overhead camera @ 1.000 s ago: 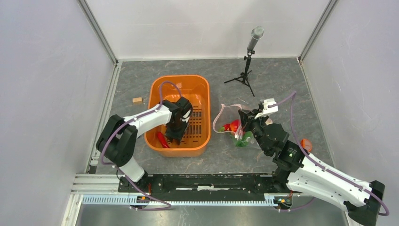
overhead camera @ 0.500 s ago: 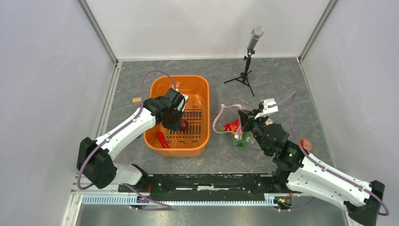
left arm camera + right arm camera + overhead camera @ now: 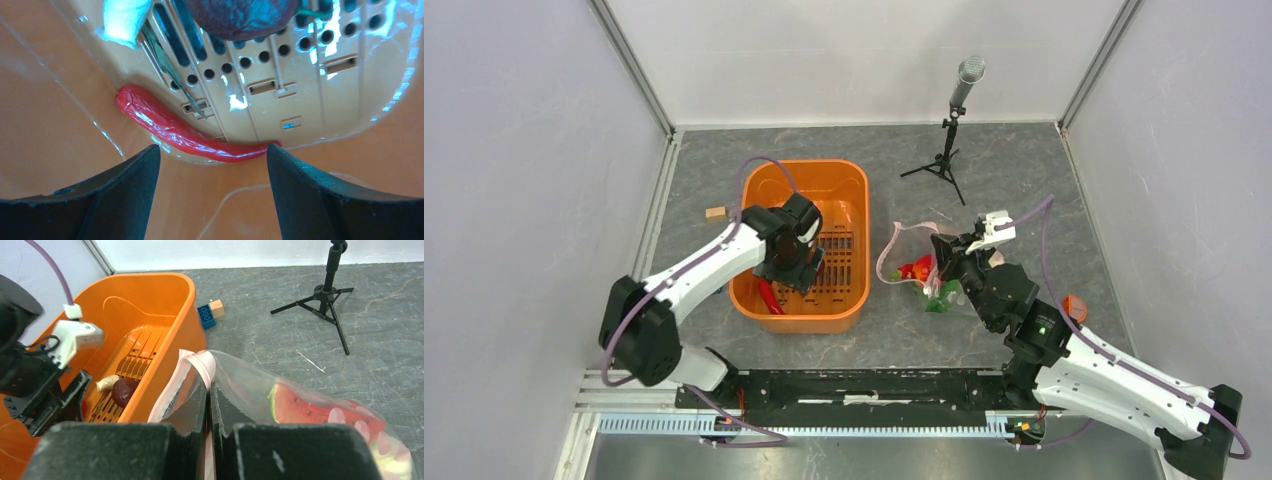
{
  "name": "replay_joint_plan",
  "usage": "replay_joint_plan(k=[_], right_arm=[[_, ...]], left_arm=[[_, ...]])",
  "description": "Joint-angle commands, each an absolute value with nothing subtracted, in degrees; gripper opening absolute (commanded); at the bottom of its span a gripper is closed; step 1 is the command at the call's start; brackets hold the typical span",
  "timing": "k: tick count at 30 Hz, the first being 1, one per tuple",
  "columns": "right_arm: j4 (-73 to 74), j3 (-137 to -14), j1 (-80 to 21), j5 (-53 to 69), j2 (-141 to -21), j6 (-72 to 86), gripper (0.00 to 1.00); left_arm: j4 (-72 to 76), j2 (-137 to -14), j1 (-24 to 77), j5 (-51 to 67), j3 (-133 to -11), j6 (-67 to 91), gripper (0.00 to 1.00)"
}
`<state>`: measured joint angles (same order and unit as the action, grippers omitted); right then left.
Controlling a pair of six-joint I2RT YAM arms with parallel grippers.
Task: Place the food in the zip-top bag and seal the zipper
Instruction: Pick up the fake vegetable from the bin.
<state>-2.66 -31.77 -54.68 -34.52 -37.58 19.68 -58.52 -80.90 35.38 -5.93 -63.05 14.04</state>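
Observation:
The clear zip-top bag lies right of the orange tub with its mouth open toward the tub. Its pink zipper strip is pinched in my right gripper, which is shut on it. A watermelon slice and green and red pieces are inside the bag. My left gripper is open inside the tub, just above a red chili by the tub wall. A dark round piece lies on the tub's slotted floor, also seen in the right wrist view.
A microphone on a small tripod stands behind the bag. A wooden block lies left of the tub; a blue and wooden block pair lies behind it. An orange piece lies by the right arm.
My left gripper went from low in the tub up and left, then back down over the red chili. The dark round piece now lies on the tub floor. The right gripper kept still.

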Motion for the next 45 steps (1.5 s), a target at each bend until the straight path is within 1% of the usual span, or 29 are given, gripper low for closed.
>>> replay_joint_plan(k=[1, 3, 6, 7, 9, 12, 16, 17, 19, 21, 23, 27, 29, 31, 35, 36, 37, 40, 45], right_arm=[[-5.1, -31.4, -54.7, -35.8, -36.3, 18.3, 0.08], [-4.5, -31.7, -54.7, -36.6, -36.0, 17.5, 0.09], [-4.5, -31.7, -54.7, -37.4, -35.4, 16.7, 0.09], [-4.5, -31.6, -54.7, -37.4, -35.3, 16.4, 0.09], [-4.6, -31.6, -54.7, -37.8, -34.9, 16.1, 0.09], [-4.4, -31.5, -54.7, -38.1, -34.6, 15.7, 0.09], [-4.3, -31.5, -54.6, -38.4, -34.3, 15.3, 0.09], [-4.2, -31.5, -54.7, -38.5, -34.2, 15.3, 0.09], [-4.1, -31.3, -54.7, -38.9, -34.0, 15.1, 0.09], [-3.9, -31.4, -54.7, -39.2, -33.8, 15.0, 0.09], [-3.3, -31.8, -54.6, -39.3, -33.7, 14.9, 0.09], [-3.8, -31.4, -54.7, -39.5, -32.9, 14.8, 0.09], [-3.8, -31.5, -54.7, -39.4, -32.9, 14.7, 0.09], [-3.5, -31.7, -54.7, -39.3, -33.1, 14.6, 0.09], [-3.2, -31.6, -54.7, -38.9, -33.0, 15.6, 0.09], [-3.1, -31.5, -54.7, -38.7, -33.0, 15.8, 0.09], [-3.1, -31.4, -54.7, -38.6, -32.9, 16.1, 0.09], [-3.0, -31.3, -54.6, -38.6, -32.9, 16.5, 0.09], [-3.3, -31.3, -54.7, -38.7, -33.2, 16.9, 0.09]], left_arm=[[-63.2, -85.1, 35.5, -7.9, -63.8, 14.7, 0.85], [-63.8, -85.9, 35.5, -8.2, -64.2, 14.2, 0.88], [-64.2, -88.6, 35.5, -5.7, -64.4, 13.5, 0.89], [-64.2, -89.6, 35.5, -5.1, -64.1, 13.7, 0.91], [-63.4, -91.8, 35.5, -3.7, -63.3, 13.6, 0.91], [-63.1, -95.7, 35.6, -3.2, -63.0, 13.3, 0.87], [-62.1, -97.6, 35.6, -3.0, -62.9, 13.4, 0.82], [-62.1, -98.2, 35.5, -2.8, -62.9, 13.4, 0.80], [-62.5, -98.8, 35.6, -2.6, -62.9, 13.4, 0.70], [-61.9, -98.4, 35.6, -2.0, -62.7, 13.5, 0.64], [-61.9, -98.1, 35.6, -2.1, -62.8, 13.5, 0.54], [-61.9, -97.1, 35.6, -2.0, -62.7, 13.6, 0.39], [-61.1, -96.0, 35.7, -2.1, -62.6, 13.6, 0.30], [-60.8, -94.9, 35.7, -2.9, -62.7, 13.9, 0.24], [-59.9, -90.2, 35.6, -3.9, -62.9, 14.2, 0.18], [-59.9, -88.8, 35.6, -5.1, -63.4, 14.6, 0.14], [-59.7, -86.9, 35.6, -6.3, -63.8, 15.1, 0.14], [-58.5, -81.9, 35.6, -6.8, -65.6, 15.2, 0.14], [-58.5, -78.0, 35.6, -9.5, -68.6, 15.0, 0.14]])
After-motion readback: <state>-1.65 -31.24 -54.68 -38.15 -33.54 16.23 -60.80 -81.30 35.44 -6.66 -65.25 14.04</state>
